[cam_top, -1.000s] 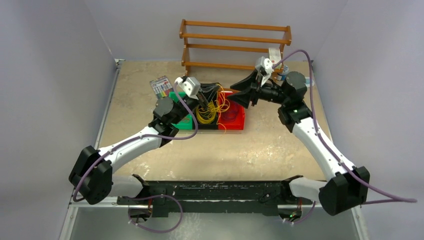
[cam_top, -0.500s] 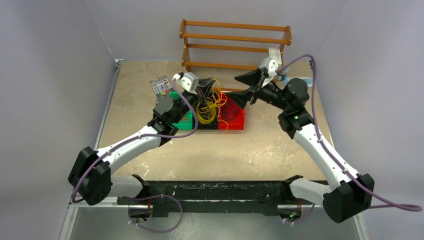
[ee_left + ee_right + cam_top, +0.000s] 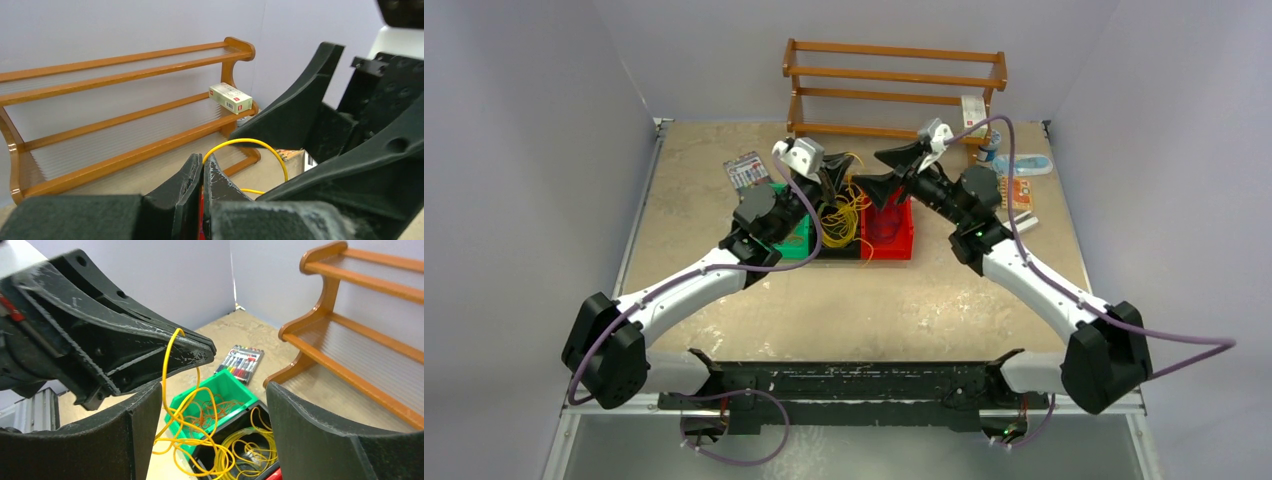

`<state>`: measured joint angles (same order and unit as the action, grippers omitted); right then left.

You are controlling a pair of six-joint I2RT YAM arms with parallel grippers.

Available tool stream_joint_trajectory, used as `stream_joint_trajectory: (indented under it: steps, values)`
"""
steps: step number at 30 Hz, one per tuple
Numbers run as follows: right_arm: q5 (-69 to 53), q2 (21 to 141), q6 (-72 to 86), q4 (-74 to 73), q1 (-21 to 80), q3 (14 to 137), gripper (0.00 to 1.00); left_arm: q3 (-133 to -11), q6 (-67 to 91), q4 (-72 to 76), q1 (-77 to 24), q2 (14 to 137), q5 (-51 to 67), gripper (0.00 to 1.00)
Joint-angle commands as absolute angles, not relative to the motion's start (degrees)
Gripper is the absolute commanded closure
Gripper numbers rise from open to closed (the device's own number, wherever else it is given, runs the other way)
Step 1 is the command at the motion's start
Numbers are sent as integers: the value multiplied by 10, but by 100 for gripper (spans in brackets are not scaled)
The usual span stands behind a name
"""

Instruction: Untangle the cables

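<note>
The left gripper (image 3: pixel 203 172) is pressed closed, pinching a yellow cable (image 3: pixel 243 140) held up above the bins. Facing it, the right gripper (image 3: pixel 212 405) has its jaws spread wide, and the raised strand hangs in the gap, close to one finger. Below, the other cables (image 3: pixel 842 215) — yellow and orange loops — lie heaped in the green bin (image 3: pixel 239 387) and black bin (image 3: pixel 202 460), beside a red bin (image 3: pixel 894 235).
</note>
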<state>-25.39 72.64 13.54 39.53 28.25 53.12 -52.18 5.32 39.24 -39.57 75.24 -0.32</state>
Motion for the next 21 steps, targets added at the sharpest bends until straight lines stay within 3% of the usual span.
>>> stream_joint_trajectory:
  steps: [1, 5, 10, 21]
  values:
    - [-252, 748, 147, 446, 296, 569, 23, -546, 44, 388, -403, 743, -9, 100]
    - [-223, 759, 150, 442, 305, 569, 25, -548, 34, 374, -407, 740, -17, 100]
    - [-150, 760, 164, 457, 305, 534, 35, -548, 35, 370, -412, 735, -24, 100]
    - [-142, 802, 170, 469, 305, 528, 44, -567, 49, 335, -426, 733, -52, 100]
